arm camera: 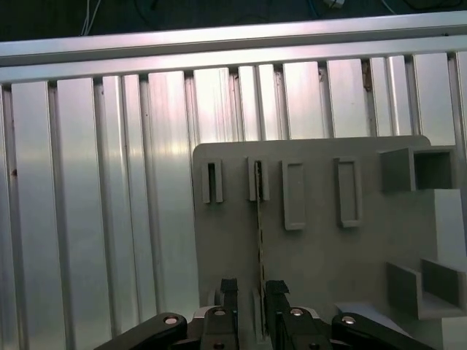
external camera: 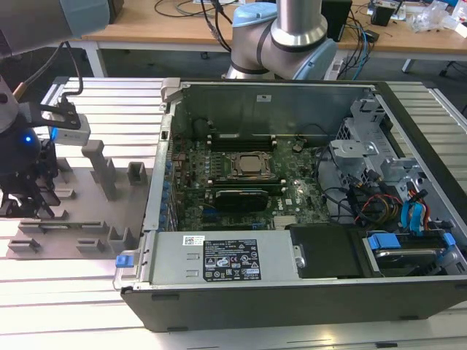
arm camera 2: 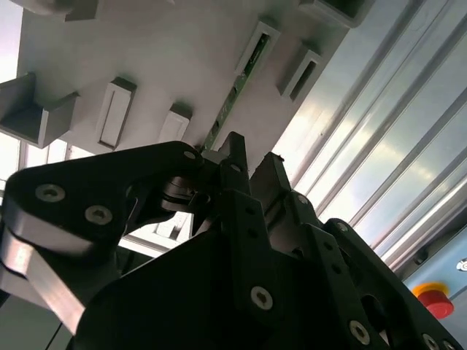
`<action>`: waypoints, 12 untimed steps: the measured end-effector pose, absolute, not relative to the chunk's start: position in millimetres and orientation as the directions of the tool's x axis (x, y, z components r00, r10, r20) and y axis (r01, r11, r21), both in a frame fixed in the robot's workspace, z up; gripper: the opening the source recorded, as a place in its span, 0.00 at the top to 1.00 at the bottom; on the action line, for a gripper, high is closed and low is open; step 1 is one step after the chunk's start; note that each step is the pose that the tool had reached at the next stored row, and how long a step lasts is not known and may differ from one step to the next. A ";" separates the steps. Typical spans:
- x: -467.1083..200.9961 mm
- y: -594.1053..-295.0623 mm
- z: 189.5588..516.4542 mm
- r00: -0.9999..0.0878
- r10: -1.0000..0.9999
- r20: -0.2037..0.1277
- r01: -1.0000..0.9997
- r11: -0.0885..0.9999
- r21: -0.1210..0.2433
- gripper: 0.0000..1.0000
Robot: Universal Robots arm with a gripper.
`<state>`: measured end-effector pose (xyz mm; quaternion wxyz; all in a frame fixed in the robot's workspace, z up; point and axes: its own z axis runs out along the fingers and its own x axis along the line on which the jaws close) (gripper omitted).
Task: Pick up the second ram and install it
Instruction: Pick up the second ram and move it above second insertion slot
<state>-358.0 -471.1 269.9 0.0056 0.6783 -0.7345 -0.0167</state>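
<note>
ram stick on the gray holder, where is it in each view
Exterior view: too thin to pick out; look under the gripper at the exterior view's left.
First wrist view: the ram stick, edge-on, stands in the gray slotted holder, between the open fingers.
Second wrist view: a green strip just past the fingertips.
Shared landmark: that holder.

Arm (external camera: 292, 33): base joint upright, upper link (external camera: 73, 16) reaching over to exterior view's left. Wrist (external camera: 9, 109) directly above fingers, blue light lit just below it. Gripper (external camera: 28, 205) pointing straight down, set low.

In both wrist views: two black fingers (arm camera: 228, 290) parallel, tips level, parted by narrow gap. Gripper (arm camera 2: 253, 162) linkage bars splay outward behind fingertips, one each side, bolt heads showing.

Second ram (arm camera: 260, 240) edge-on in gap between fingers, close beside one finger, other finger standing clear of it.
</note>
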 end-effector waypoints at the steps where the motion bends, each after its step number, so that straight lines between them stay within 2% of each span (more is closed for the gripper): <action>1: -358.0 -471.1 268.7 -0.080 -0.997 -0.014 -0.996 0.079 0.032 0.70; 12: -358.1 -471.0 251.0 -0.080 -0.997 -0.018 -0.996 0.079 0.032 0.70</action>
